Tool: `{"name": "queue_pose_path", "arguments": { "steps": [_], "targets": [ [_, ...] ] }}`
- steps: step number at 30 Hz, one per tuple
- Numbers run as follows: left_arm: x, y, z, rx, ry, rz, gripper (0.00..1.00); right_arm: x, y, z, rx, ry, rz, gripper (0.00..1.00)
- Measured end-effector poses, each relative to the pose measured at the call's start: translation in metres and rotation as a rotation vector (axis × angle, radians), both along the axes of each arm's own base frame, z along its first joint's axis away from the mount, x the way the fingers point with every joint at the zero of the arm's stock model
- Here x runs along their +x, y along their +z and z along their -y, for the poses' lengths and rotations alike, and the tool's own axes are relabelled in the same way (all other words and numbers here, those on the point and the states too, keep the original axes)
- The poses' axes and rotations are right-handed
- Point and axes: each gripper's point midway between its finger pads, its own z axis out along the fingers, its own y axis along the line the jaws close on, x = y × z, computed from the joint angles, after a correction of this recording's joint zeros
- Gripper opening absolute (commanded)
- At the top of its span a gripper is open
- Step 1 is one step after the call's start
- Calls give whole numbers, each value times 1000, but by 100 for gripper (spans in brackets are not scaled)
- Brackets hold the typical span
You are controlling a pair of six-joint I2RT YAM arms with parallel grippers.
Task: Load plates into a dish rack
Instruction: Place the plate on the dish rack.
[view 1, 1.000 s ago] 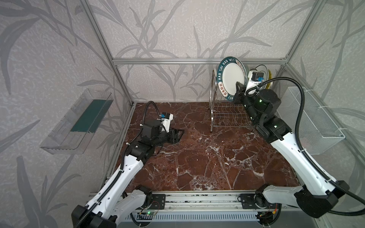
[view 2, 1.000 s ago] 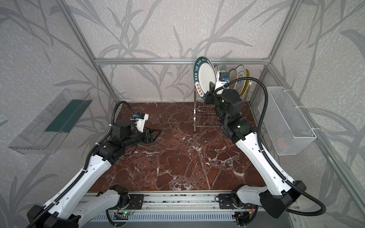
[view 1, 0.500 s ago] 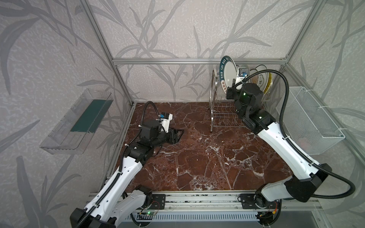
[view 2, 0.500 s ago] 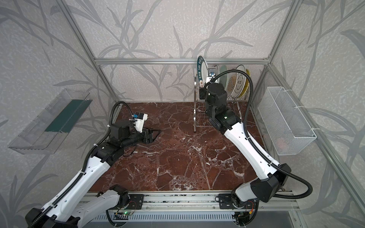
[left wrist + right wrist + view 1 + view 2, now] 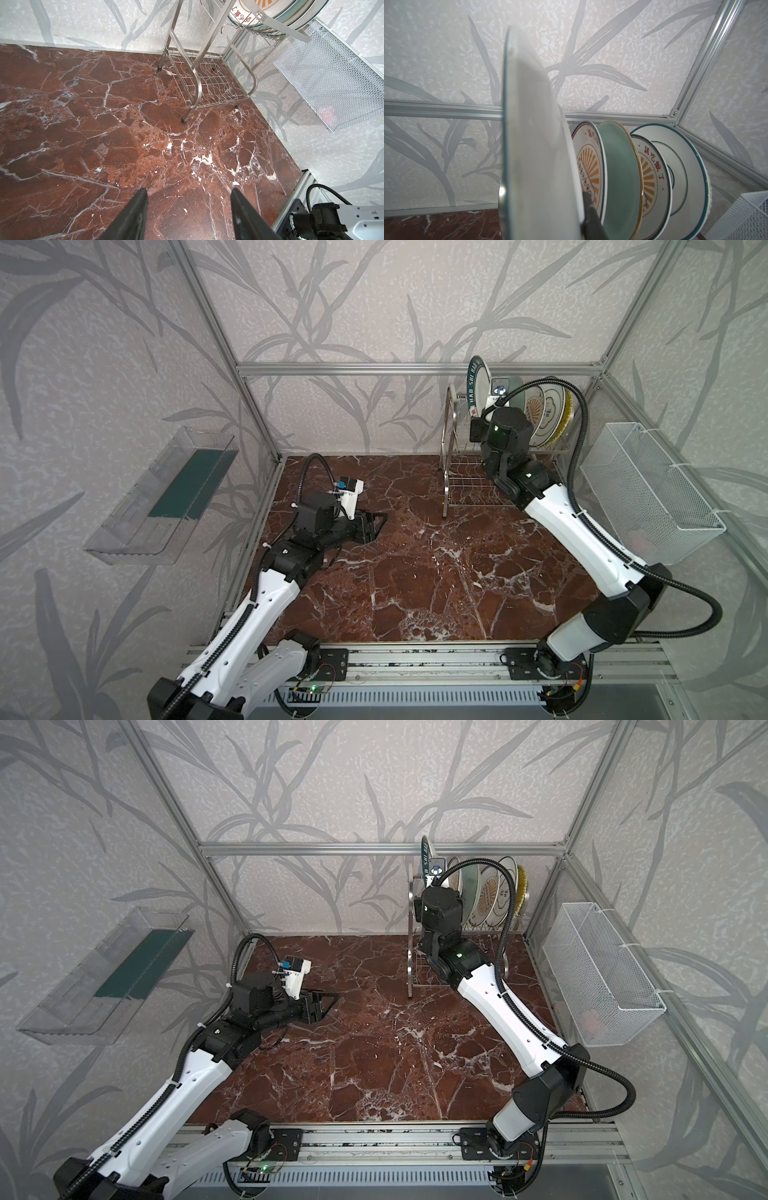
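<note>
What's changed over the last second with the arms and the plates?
The right gripper, shut on the teal-lettered plate, has turned it from face-on to edge-on, upright over the free end of the dish rack, beside the five racked plates. Nothing was let go. The left gripper stays open above the table; the racked plates have not moved.

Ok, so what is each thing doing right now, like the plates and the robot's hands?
Dish rack: upright on the table.
Teal-lettered plate: upright, held at the row's end, higher than the rest.
Other five plates: standing in the rack's top tier.
Right gripper: shut on the teal-lettered plate.
Left gripper: open, holding nothing.
</note>
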Motion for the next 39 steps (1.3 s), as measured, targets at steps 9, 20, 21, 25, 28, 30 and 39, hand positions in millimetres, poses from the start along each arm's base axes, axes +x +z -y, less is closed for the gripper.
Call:
{"name": "queue_pose_path", "arguments": {
  "steps": [9, 20, 21, 25, 28, 30, 39],
  "targets": [
    [-1, 0, 2, -8, -10, 2, 61, 14, -10, -5, 14, -33, -15, 0],
    [-3, -2, 2, -12, -17, 1, 61, 26, -32, -5, 23, -87, -46, 0],
    [-3, -2, 2, -12, -17, 1, 61, 27, -34, -5, 25, -91, -48, 0],
    [-3, -2, 2, -12, -17, 2, 61, 33, -43, -7, 30, -106, -60, 0],
    [-4, 0, 2, -14, -17, 6, 61, 38, -54, -10, 27, -111, -76, 0],
    [-5, 1, 2, -15, -17, 10, 61, 42, -61, -12, 24, -112, -87, 0],
    [-5, 0, 2, -16, -17, 13, 61, 50, -79, -10, 13, -128, -122, 0]
  ]
}}
